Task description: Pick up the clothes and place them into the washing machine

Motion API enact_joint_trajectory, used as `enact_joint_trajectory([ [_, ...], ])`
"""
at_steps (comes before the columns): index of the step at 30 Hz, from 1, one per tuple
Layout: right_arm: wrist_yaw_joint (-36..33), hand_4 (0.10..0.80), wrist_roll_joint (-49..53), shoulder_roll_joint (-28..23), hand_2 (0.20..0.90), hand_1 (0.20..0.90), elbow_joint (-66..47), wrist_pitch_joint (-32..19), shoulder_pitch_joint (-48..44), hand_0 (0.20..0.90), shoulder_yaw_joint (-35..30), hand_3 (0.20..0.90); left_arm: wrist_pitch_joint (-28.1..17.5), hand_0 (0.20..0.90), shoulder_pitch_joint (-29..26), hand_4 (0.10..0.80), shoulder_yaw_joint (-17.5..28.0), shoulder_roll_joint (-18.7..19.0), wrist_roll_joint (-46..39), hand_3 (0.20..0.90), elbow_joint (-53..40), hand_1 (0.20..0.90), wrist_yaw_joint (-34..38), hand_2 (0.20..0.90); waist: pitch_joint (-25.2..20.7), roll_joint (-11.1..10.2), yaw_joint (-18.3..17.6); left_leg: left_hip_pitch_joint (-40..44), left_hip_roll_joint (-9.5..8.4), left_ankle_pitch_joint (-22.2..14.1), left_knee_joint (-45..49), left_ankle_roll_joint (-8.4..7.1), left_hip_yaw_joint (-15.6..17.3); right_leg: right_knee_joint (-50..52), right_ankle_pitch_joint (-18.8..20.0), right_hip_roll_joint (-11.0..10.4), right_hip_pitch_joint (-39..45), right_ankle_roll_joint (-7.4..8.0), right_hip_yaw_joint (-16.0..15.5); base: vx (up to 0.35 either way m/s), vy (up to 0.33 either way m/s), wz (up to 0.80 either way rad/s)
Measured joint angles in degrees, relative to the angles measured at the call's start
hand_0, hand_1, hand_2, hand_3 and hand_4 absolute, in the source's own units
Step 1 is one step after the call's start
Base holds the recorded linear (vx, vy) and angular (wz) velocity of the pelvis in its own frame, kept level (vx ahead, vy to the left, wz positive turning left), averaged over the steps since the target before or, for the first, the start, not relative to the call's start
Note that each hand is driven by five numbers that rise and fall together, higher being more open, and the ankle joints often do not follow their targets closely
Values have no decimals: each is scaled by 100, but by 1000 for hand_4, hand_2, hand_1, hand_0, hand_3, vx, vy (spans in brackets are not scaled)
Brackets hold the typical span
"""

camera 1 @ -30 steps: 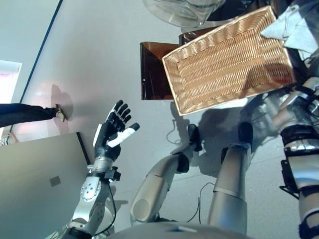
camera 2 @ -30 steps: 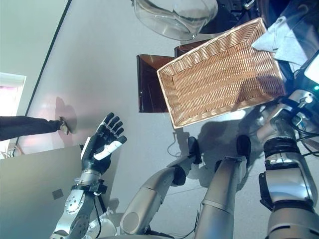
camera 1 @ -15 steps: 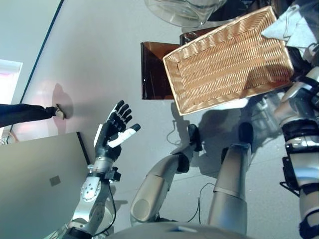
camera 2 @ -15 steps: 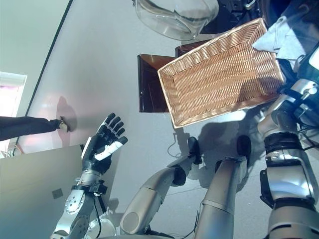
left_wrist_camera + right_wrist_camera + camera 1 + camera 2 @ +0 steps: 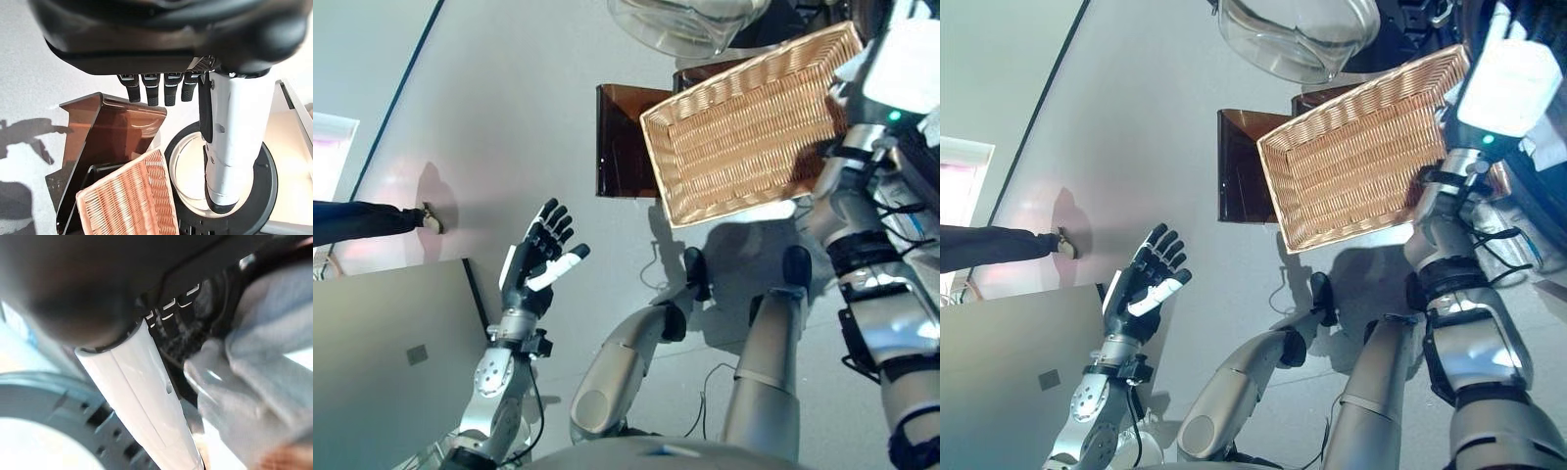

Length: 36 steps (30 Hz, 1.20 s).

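A light grey cloth shows in the eye views and the right wrist view, bunched close beside my right hand, with a dark opening behind them. In the eye views my right forearm reaches up across the far end of the wicker basket, and the hand itself shows at the top right. The basket has nothing in it where it shows. The washing machine's glass door hangs at the top edge. My left hand is raised at the lower left, open and holding nothing.
A brown see-through stand sits under the basket's left side. A person's dark trouser leg reaches in from the left edge. A pale flat surface fills the lower left corner. The round washer door also shows in the left wrist view.
My right arm has swung up and leftward over the basket's far end, partly covering the light cloth that showed at the top right. The left hand has not moved.
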Motion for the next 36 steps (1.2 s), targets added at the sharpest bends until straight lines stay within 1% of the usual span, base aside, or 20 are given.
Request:
enact_joint_trajectory([
  [3, 225, 800, 15, 210, 900, 900, -5, -176, 145, 900, 64, 900, 0, 900, -3, 800, 6, -22, 5, 900, 6, 900, 14, 900, 16, -20, -33, -1, 4, -9, 2, 8, 1, -11, -3, 8, 3, 4, -2, 82, 2, -2],
  [4, 325, 800, 41, 297, 900, 900, -2, -352, 214, 900, 61, 900, 0, 900, 0, 800, 16, -55, 6, 900, 9, 900, 69, 900, 33, -43, -80, 0, -4, -9, -4, 40, 11, -31, 38, 25, 13, 10, -10, 0, 0, 0],
  [5, 427, 800, 112, 438, 900, 900, 1, -463, 285, 900, 156, 900, 2, 900, -12, 800, 24, -76, 14, 900, 32, 900, 119, 900, 60, -78, -168, -3, 21, -24, 29, 52, -3, -37, 19, 27, 31, 0, -27, 0, 0, 0],
  [6, 466, 800, 185, 476, 900, 900, -39, -547, 354, 900, 162, 900, 2, 900, -17, 800, 26, -95, 17, 900, 38, 900, 129, 900, 78, -101, -201, 4, 34, -35, 46, 57, -16, -41, 7, 39, 48, -3, -30, -7, -25, -6],
  [7, 481, 800, 411, 557, 900, 900, -44, -789, 473, 900, 124, 900, -1, 900, -8, 800, 36, -119, 18, 900, 51, 900, 177, 900, 115, -151, -259, 28, 45, -44, 21, 57, -22, -123, 19, 47, 90, -8, -46, -7, -15, -8],
  [10, 488, 800, 770, 635, 900, 900, -34, -934, 623, 900, 96, 900, 4, 900, -17, 800, 38, -144, 22, 900, 70, 900, 225, 900, 171, -225, -333, 19, 80, -42, 19, 60, 3, -151, 44, 57, 89, 3, -40, -16, -31, -5],
  [11, 490, 800, 1034, 633, 900, 900, -2, -1056, 688, 900, 6, 900, 4, 900, -10, 800, 45, -145, 21, 900, 80, 900, 245, 900, 188, -247, -333, 14, 78, -42, 19, 60, 9, -175, 53, 56, 92, 7, -39, 0, 0, 0],
  [14, 498, 800, 1525, 571, 900, 900, 51, -1151, 760, 900, -178, 900, 4, 900, -8, 800, 100, -146, 22, 900, 103, 900, 327, 900, 239, -317, -347, 10, 80, -42, 18, 61, 10, -187, 59, 59, 93, 7, -39, 0, 0, 0],
  [16, 498, 800, 1711, 388, 900, 900, 118, -1247, 753, 900, -253, 900, 4, 900, -1, 800, 202, -144, 20, 900, 107, 900, 356, 900, 253, -335, -351, 12, 86, -42, 18, 61, 9, -186, 59, 56, 94, 7, -40, 2, -18, 1],
  [19, 493, 800, 1827, 139, 900, 900, 135, -1249, 753, 900, -353, 900, 4, 900, 6, 800, 282, -135, 19, 900, 106, 900, 364, 900, 254, -337, -353, 13, 82, -41, 20, 61, 8, -186, 61, 54, 100, 10, -40, 0, 0, 0],
  [23, 495, 800, 1924, -136, 900, 900, 301, -1271, 743, 900, -382, 900, 3, 900, 14, 800, 283, -134, 11, 900, 102, 900, 341, 900, 256, -339, -363, 27, 80, -41, 22, 62, 7, -186, 63, 56, 117, 10, -40, 0, 0, 0],
  [30, 504, 800, 2049, -211, 900, 900, 531, -1378, 658, 900, -324, 900, 1, 900, 53, 800, 286, -130, -4, 900, 100, 900, 307, 900, 256, -340, -433, 92, 82, -42, -8, 60, 5, -207, 67, 49, 179, 18, -41, 0, 0, 0],
  [36, 636, 800, 2391, -263, 900, 900, 1008, -1562, 306, 900, -286, 900, 1, 900, 120, 800, 286, -130, -6, 900, 99, 900, 229, 900, 257, -340, -422, 91, 82, -41, -43, 58, 3, -218, 66, 53, 168, 17, -42, -2, -6, 0],
])
